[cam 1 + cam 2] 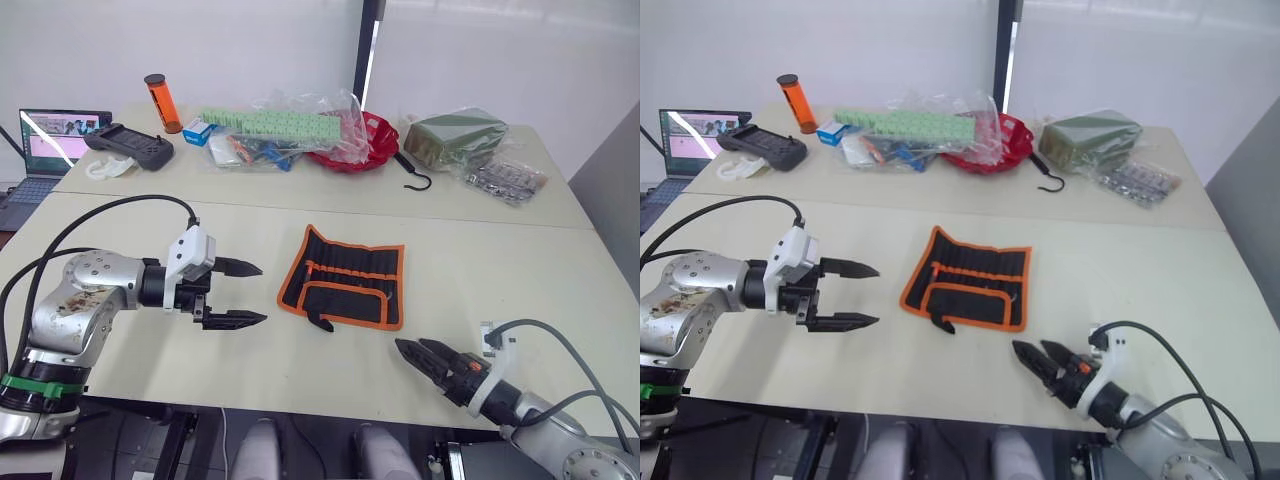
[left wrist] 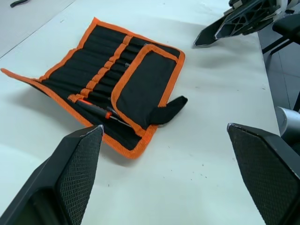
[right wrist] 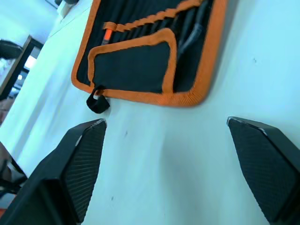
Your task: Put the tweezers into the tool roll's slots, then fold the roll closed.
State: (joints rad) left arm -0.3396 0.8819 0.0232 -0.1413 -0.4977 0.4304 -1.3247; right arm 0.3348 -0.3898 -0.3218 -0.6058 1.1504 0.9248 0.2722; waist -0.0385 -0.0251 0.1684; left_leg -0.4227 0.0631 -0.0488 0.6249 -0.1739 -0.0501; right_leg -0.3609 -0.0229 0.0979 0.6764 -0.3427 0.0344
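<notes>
On the near table [image 1: 120,215], head views: the tool roll [image 1: 345,276] lies open and flat at centre, orange trim all round, inner face up. The slots [image 1: 350,268] across its upper half are mostly empty, with a slim tool at either end; whether either is the tweezers cannot be told. A flap pocket with orange edging covers the lower part, and a short black tab [image 1: 320,322] projects from the near edge. The left gripper [image 1: 240,293] hovers just left of the roll, fingers spread apart and pointing toward it, holding nothing. The right gripper [image 1: 418,353] sits low near the table's front edge, to the right of and nearer than the roll, fingers wide apart, empty. On the far table stand an orange bottle [image 1: 160,102], a red bowl [image 1: 360,148], clear plastic bags [image 1: 290,125], a dark green bag [image 1: 455,137], a black hook [image 1: 415,175] and a laptop [image 1: 55,140].

Left wrist view: both fingers [image 2: 77,168] stand wide apart with the roll [image 2: 140,84] ahead between them; an orange-marked tool [image 2: 96,108] lies in a slot near the roll's closer end. The other gripper [image 2: 234,26] shows beyond the roll.

Right wrist view: the fingers [image 3: 82,161] stand apart above bare table, the roll [image 3: 136,65] ahead, its tab [image 3: 97,102] resting on the table.
</notes>
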